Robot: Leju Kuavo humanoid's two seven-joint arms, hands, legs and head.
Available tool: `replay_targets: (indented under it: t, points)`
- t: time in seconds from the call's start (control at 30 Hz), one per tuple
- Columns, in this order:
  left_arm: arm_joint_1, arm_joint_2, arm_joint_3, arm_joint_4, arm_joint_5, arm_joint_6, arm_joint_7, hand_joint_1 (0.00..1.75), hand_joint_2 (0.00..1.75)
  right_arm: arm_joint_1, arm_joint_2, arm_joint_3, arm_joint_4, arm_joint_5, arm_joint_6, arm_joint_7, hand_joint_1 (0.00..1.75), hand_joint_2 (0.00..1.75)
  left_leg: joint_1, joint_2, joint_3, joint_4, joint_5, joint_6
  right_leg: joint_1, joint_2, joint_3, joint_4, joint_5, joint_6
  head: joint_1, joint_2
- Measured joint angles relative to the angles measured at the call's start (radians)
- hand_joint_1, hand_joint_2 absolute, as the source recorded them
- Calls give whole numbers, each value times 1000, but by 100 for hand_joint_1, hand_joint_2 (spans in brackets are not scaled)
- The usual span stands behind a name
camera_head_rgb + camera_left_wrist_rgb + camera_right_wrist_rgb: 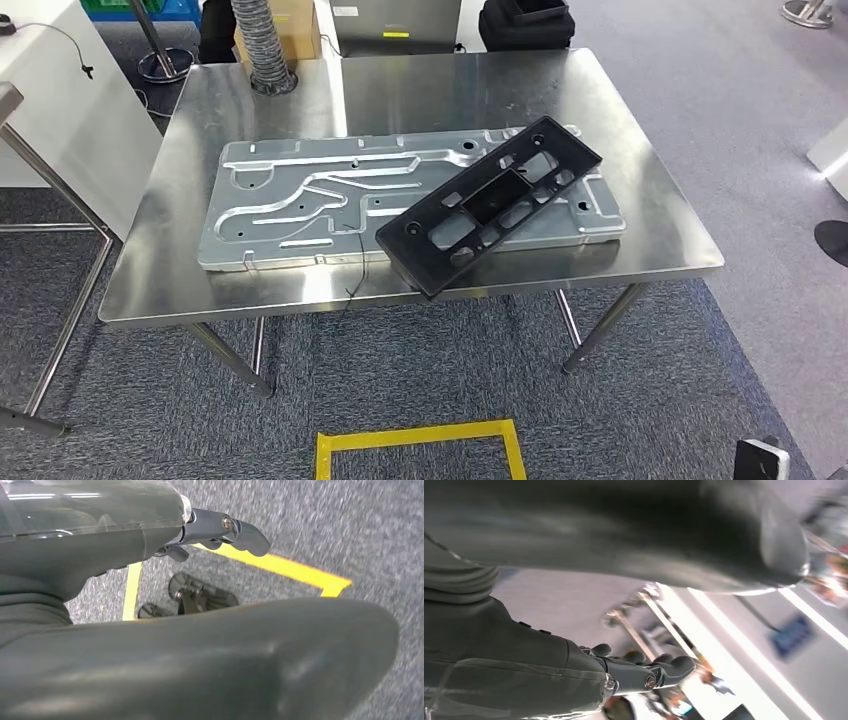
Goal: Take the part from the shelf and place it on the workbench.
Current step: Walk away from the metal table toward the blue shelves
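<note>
One black plastic part (492, 205) lies diagonally across the stamped metal plate (300, 195), long axis running from desk (420, 85) near edge toward far right corner. Left robot hand (220, 532) and right robot hand (644, 667) hang empty, fingers loosely curled but apart; neither looks nearer.

No text, label, brand or number can be read in any of the views. The blue sign-like panel (793, 635) seen from the right wrist is too blurred to make out. The yellow tape lines on the grey carpeted floor (420, 440) form a plain rectangular outline with no lettering.
</note>
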Motion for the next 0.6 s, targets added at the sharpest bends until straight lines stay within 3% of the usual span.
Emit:
replay_targets:
  t: [0.07, 0.1, 0.17, 0.23, 0.27, 0.3, 0.33, 0.4, 0.47, 0.5, 0.53, 0.6]
  points:
    - [1, -3, 0, 0, 1, 3, 2, 0, 0, -19, -27, -13, 165, 41, -13, 1, 0, 0, 4, 1, -3, -4, 12, -12, 2, -2, -6, -13, 18, -11, 0, 0]
    - [1, -4, 0, 0, 2, 5, 1, 0, 0, -28, -37, -16, 247, 70, -19, 8, 0, 0, 5, 0, -8, 4, 0, -18, 1, -4, -13, -17, 30, -17, 0, 0]
    - [2, -5, 0, 0, 3, 9, -2, 0, 0, -46, -48, -17, 399, 136, -24, 50, 0, 0, 6, -2, -29, 72, -81, -26, -3, -8, -34, -23, 55, -28, 0, 0]
    - [3, -6, 0, 0, 1, 13, -5, 0, 0, -58, -50, -12, 527, 208, -15, 126, 0, 0, 7, -3, -57, 195, -178, -35, -1, -10, -64, -20, 77, -33, 0, 0]
    - [3, -6, 0, 0, -1, 15, -7, 0, 0, -62, -50, -7, 582, 244, 1, 173, 0, 0, 8, -3, -62, 248, -196, -39, 0, -12, -81, -16, 87, -33, 0, 0]
    - [3, -6, 0, 0, -3, 16, -9, 0, 0, -65, -50, 2, 633, 278, 26, 222, 0, 0, 9, -3, -55, 277, -188, -42, 0, -13, -99, -10, 98, -31, 0, 0]
    - [3, -6, 0, 0, -7, 16, -10, 0, 0, -68, -50, 11, 676, 305, 65, 273, 0, 0, 11, -3, -33, 273, -162, -43, 0, -14, -120, -3, 107, -29, 0, 0]
    - [1, -6, 0, 0, -17, 16, -10, 0, 0, -74, -50, 30, 743, 339, 172, 373, 0, 0, 12, -3, 63, 168, -118, -43, -1, -14, -158, 15, 125, -23, 0, 0]
    - [-1, -6, -2, 0, -28, 16, -9, 0, 0, -78, -48, 44, 788, 353, 276, 448, 0, 0, 8, -5, 162, 25, -135, -34, -1, -14, -182, 31, 140, -13, 0, 0]
    - [-2, -6, -2, 0, -32, 16, -7, 0, 0, -79, -48, 49, 804, 357, 310, 468, 0, 0, 5, -6, 186, -16, -148, -27, -2, -14, -188, 35, 148, -8, 0, 0]
    - [-2, -6, -3, 0, -36, 16, -5, 0, 0, -80, -47, 54, 818, 361, 340, 485, 0, 0, 2, -6, 188, -33, -149, -18, -3, -13, -191, 36, 157, -1, 0, 0]
    - [-2, -6, -4, 0, -44, 16, -1, 0, 0, -82, -47, 62, 839, 366, 388, 514, 0, 0, 1, -4, 169, -32, -129, -1, -9, -11, -200, 42, 155, 11, 0, 0]
